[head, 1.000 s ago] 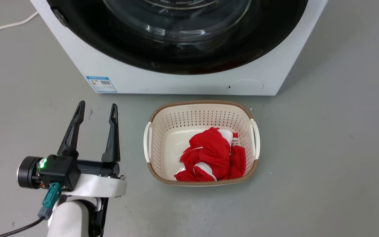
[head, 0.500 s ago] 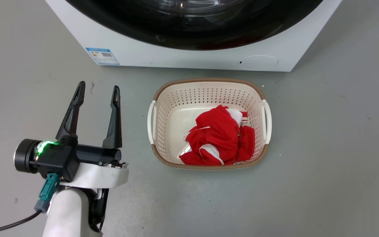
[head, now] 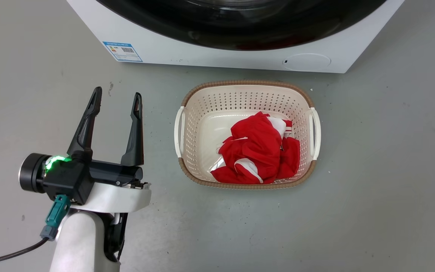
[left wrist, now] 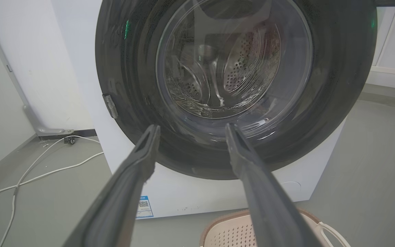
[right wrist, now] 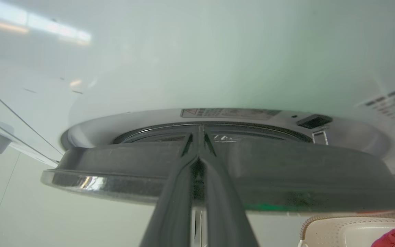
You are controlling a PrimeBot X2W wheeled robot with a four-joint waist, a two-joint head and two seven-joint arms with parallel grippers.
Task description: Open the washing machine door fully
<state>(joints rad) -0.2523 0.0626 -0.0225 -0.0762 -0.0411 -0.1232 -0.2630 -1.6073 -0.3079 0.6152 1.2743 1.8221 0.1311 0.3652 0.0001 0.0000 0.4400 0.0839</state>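
Right gripper (right wrist: 199,132), fingers pressed together, reaches its tips past the rim of the washing machine door (right wrist: 286,161), slightly ajar from the washing machine (head: 202,56), while the left gripper (head: 118,93) hangs spread, short of it.

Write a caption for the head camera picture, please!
Open left gripper hovers beside a cream basket of red clothes, before the white washing machine.

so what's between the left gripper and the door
Nothing. In the left wrist view the left gripper, fingers open, faces the door across open air; in the head view bare floor lies ahead of it.
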